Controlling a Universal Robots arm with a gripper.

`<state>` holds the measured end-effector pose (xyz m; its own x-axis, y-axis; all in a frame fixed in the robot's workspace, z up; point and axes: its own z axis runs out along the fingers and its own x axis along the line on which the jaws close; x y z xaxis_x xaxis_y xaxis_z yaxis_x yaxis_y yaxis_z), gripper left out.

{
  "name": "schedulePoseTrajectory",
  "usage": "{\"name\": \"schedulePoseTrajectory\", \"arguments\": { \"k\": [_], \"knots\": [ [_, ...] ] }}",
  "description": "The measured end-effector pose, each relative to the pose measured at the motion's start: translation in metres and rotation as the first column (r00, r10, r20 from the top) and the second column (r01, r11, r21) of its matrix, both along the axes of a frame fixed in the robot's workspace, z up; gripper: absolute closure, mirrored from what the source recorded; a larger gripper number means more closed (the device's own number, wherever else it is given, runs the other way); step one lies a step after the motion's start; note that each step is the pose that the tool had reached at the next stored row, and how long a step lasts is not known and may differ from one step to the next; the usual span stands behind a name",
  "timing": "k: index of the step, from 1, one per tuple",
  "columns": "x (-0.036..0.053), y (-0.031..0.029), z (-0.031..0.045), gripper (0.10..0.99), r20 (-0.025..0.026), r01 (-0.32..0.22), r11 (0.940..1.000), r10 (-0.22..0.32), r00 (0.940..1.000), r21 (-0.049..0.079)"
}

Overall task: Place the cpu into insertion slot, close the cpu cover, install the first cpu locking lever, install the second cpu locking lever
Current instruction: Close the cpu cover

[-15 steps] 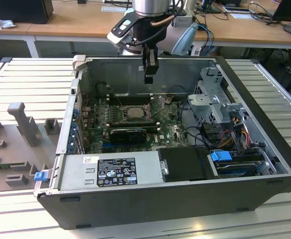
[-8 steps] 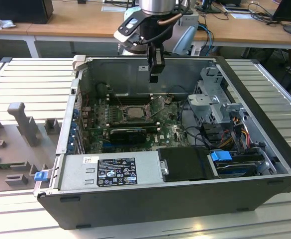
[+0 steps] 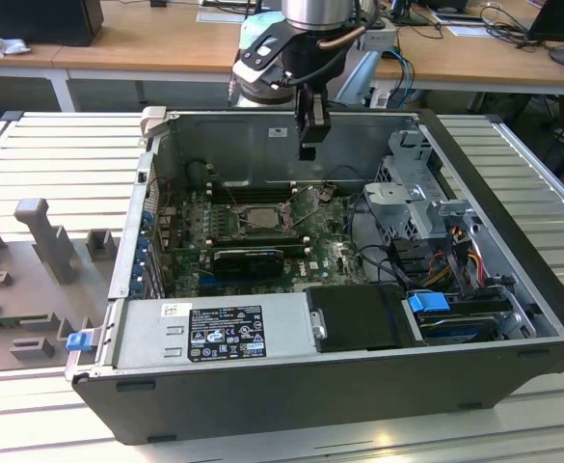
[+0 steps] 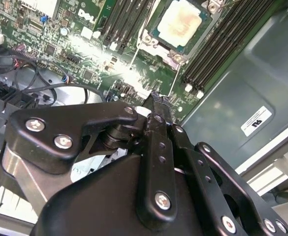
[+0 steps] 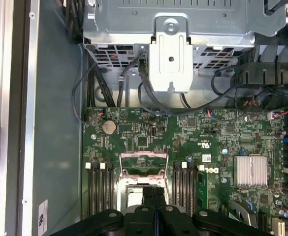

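Cpu (image 4: 183, 22) seated below gripper (image 4: 159, 101); fingers (image 4: 156, 130) pressed together, holding nothing. Lever stage, probably; calls for fine contact on thin locking lever (image 4: 175, 78).

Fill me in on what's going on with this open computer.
A robot arm's end effector hangs above the motherboard inside the open computer case, fingers shut together on nothing. The cpu already sits in the insertion slot, its pale top showing. The end effector is clear of the board, touching nothing.
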<state>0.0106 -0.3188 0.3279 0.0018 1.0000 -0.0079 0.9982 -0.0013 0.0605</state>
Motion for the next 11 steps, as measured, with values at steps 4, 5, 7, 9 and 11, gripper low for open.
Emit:
{"name": "schedulePoseTrajectory", "arguments": {
  "k": [4,5,7,9,11],
  "knots": [
    [0.0057,0.0000,-0.0002,0.980,0.0000,0.000,1.0000,0.000,1.0000,0.000],
    [0.0067,0.0000,-0.0002,0.980,0.0000,0.000,1.0000,0.000,1.0000,0.000],
    [0.0093,0.0000,-0.0002,0.980,0.0000,0.000,1.0000,0.000,1.0000,0.000],
    [0.0121,0.0000,-0.0003,0.980,0.0000,0.000,1.0000,0.000,1.0000,0.000],
    [0.0140,0.0000,-0.0003,0.980,0.0000,0.000,1.0000,0.000,1.0000,0.000]
  ]
}}
